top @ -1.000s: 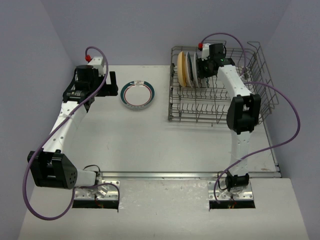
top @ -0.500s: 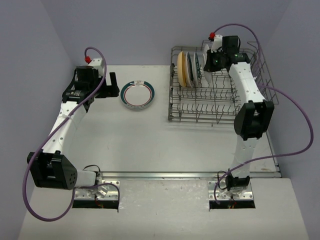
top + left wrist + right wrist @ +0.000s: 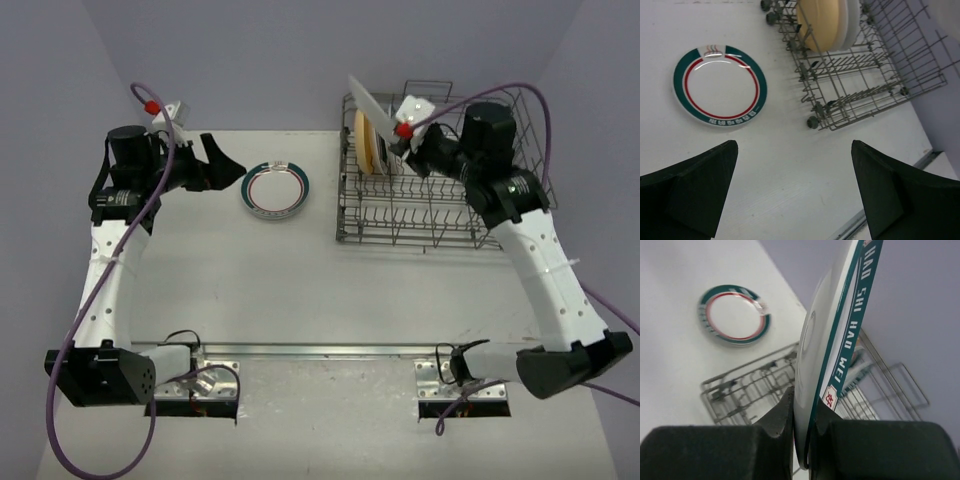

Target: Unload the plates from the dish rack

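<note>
My right gripper (image 3: pixel 405 138) is shut on the rim of a white plate with a teal band (image 3: pixel 368 102), held on edge in the air above the left end of the dish rack (image 3: pixel 440 215). In the right wrist view the held plate (image 3: pixel 835 340) stands clamped between both fingers (image 3: pixel 782 415). A tan-yellow plate (image 3: pixel 366 148) with white plates behind it stays upright in the rack. Another teal-rimmed plate (image 3: pixel 274 189) lies flat on the table. My left gripper (image 3: pixel 215 165) hangs open just left of that plate, with nothing between its fingers (image 3: pixel 695 195).
The grey wire rack (image 3: pixel 860 95) fills the table's far right, with the tan plate (image 3: pixel 822 22) at its left end. Purple walls close in behind and at both sides. A metal strip (image 3: pixel 350 349) runs along the table's near edge.
My right gripper closed on a plate in the rack and lifted it up and out, the arm swinging right. My left arm rose and turned, its gripper staying open beside the flat plate.
</note>
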Robot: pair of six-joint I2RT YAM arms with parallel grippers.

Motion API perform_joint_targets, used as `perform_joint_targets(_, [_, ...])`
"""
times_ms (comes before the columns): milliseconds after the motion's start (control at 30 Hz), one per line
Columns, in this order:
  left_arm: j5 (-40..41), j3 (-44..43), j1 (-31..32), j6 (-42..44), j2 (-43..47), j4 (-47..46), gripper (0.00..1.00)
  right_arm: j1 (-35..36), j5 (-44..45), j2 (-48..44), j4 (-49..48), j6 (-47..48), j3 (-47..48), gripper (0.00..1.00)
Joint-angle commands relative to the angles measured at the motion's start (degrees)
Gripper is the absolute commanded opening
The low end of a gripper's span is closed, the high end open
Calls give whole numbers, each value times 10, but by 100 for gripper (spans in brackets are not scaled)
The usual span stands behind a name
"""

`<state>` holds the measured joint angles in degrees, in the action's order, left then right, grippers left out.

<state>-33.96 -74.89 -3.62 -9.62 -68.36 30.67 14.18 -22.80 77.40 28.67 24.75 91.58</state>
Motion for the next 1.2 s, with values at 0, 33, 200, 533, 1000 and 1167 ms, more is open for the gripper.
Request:
perform_joint_targets(0, [-220, 0, -26, -35, 29, -25, 93, 147, 124, -159, -209, 374, -273, 0])
perform_joint_targets(33, [-229, 2, -26, -29, 35, -21, 92, 171, 139, -199, -253, 417, -316, 0])
perform_joint_targets(200, [-267, 18, -24, 15, 41, 31, 88, 290, 194, -290, -390, 658, -522, 0])
perform_joint_targets(533, [-230, 43, 28, 132, 27, 121, 82, 387, 230, -291, -515, 818, -630, 0])
perform_joint_targets(1000, [-158, 84, 97, 208, -9, 165, 36, 460, 265, -224, -599, 854, -641, 0])
perform_joint_targets(1167, [-175, 90, 97, 206, -22, 163, 10, 461, 276, -215, -622, 861, -656, 4])
